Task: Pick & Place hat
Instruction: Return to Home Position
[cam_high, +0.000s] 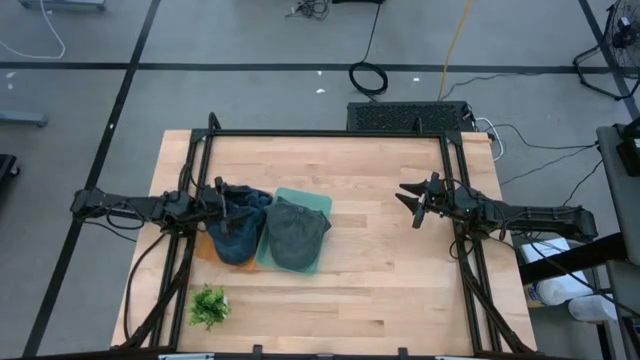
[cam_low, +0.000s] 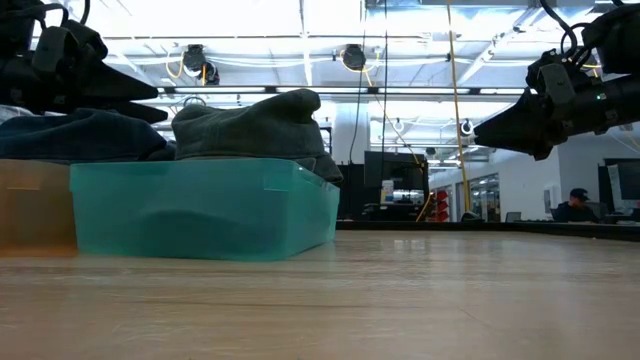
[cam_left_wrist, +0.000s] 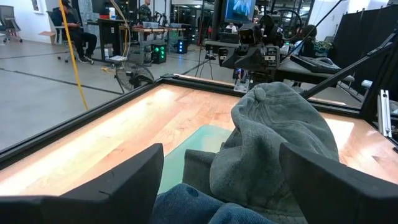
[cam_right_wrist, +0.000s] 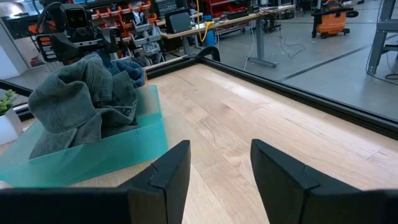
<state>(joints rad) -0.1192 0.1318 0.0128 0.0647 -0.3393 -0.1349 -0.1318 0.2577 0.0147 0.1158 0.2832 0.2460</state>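
A grey-green hat (cam_high: 297, 232) lies heaped in a teal bin (cam_high: 318, 205), its crumpled crown above the rim (cam_low: 250, 125). Beside it, toward the table's left, a blue hat (cam_high: 240, 228) rests on an orange box (cam_high: 205, 248). My left gripper (cam_high: 218, 200) is open and level just above the blue hat. In the left wrist view its fingers (cam_left_wrist: 221, 155) stand wide apart, with the blue hat (cam_left_wrist: 205, 208) low between them and the grey-green hat (cam_left_wrist: 273, 143) ahead. My right gripper (cam_high: 412, 200) hovers open at the table's right side, nothing between its fingers (cam_right_wrist: 219, 149).
A small green plant (cam_high: 209, 305) in a white pot stands near the front left corner. A black frame (cam_high: 330, 133) runs around the table. Bare wood (cam_high: 380, 270) lies between the teal bin and my right gripper. A person sits beyond the table (cam_left_wrist: 78, 31).
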